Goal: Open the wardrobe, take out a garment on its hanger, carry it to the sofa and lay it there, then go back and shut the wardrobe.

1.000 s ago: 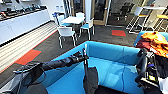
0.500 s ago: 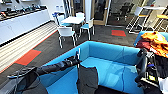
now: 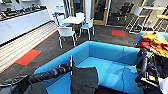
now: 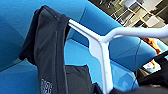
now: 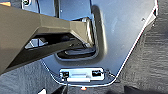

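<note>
- The left arm reaches in from the left over the near edge of the sofa (image 3: pixel 110 53), and the left gripper (image 3: pixel 68 67) sits at the end of it — closed on the hanger (image 3: pixel 71 62), as far as I can tell from here.
- The hanger is thin and white; its stem stands upright just past the fingertips, and in the left wrist view its shoulder bars (image 4: pixel 100 42) spread wide in front of the blue upholstery.
- The garment (image 3: pixel 83 80), black and soft, hangs from the hanger just below and beyond the fingers, its lower part draped down onto the blue seat. In the left wrist view one shoulder of it (image 4: pixel 47 50) is bunched over one end of the hanger, the other bar bare.
- Further right, the sofa's seat is bright blue with a low curved back behind it.
- At the far right end of the sofa lies a heap of orange clothing (image 3: pixel 156 42).
- The right arm (image 3: pixel 143 66) hangs folded at the right — I cannot tell how its fingers stand.
- Behind the sofa stand white chairs (image 3: pixel 66 33) around a table (image 3: pixel 72 20).
</note>
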Motion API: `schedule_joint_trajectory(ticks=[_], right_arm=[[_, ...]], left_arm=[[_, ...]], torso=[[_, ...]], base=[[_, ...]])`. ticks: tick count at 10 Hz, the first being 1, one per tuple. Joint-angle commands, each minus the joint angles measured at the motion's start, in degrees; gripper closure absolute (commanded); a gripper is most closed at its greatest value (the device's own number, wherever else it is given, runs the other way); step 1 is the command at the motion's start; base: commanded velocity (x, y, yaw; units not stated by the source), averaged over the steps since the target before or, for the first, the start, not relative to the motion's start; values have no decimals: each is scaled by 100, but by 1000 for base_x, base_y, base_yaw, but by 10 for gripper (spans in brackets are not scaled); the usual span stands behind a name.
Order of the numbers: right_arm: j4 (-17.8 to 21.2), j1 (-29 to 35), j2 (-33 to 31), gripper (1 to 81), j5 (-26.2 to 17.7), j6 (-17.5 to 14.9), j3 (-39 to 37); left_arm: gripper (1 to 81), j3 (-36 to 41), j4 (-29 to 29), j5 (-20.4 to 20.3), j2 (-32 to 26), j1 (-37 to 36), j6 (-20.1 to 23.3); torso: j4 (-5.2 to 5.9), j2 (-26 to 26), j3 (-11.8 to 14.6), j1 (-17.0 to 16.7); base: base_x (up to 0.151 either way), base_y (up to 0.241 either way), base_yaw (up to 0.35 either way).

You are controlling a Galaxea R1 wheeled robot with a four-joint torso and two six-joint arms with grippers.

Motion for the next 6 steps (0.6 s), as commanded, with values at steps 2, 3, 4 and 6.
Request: schedule_joint_trajectory(ticks=[2,3,4,6], right_arm=[[-94,-46,132,10,-414,-54,90],[-94,-46,132,10,-405,-54,90],[-94,-46,132,10,-405,-54,82],[-94,-63,132,10,-405,-54,73]], left_arm=[[811,-132,321,-117,-275,-714,25],[811,-281,339,-117,-275,-643,25],[811,-545,330,-125,-249,-599,25],[811,-896,330,-125,-266,-582,25]], torso=[[0,0,0,0],[0,0,0,0],[0,0,0,0],[0,0,0,0]], base=[[0,0,0],[0,0,0],[0,0,0],[0,0,0]])
